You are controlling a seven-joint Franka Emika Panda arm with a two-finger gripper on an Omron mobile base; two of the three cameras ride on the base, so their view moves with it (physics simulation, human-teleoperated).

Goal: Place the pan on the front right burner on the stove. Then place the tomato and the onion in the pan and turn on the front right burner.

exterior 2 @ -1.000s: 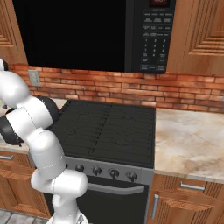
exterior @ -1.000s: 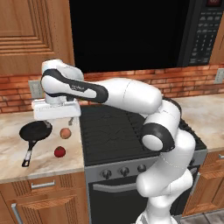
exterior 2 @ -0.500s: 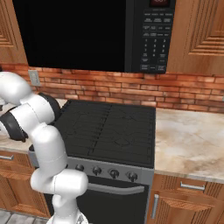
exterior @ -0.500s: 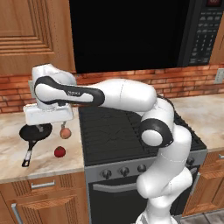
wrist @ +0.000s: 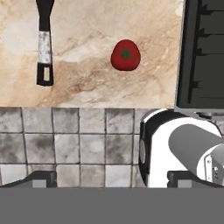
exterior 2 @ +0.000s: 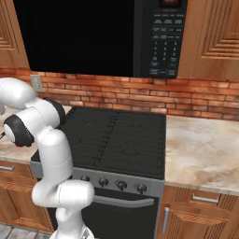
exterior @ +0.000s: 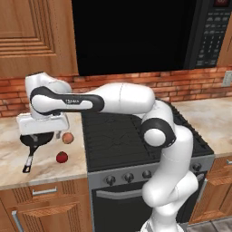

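Leftward swung gripper (exterior: 42,134), spread wide, over one pan (exterior: 35,141); one tomato (exterior: 62,157), one onion (exterior: 68,137)

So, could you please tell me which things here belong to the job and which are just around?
For the job:
- pan
- tomato
- onion
- stove
- front right burner
- gripper, open above the pan

Just around:
- microwave
- wall socket

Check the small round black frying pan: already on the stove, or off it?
Off. The small round black frying pan sits on the marble counter left of the black grated stove, beside the tan-pink onion and red tomato.
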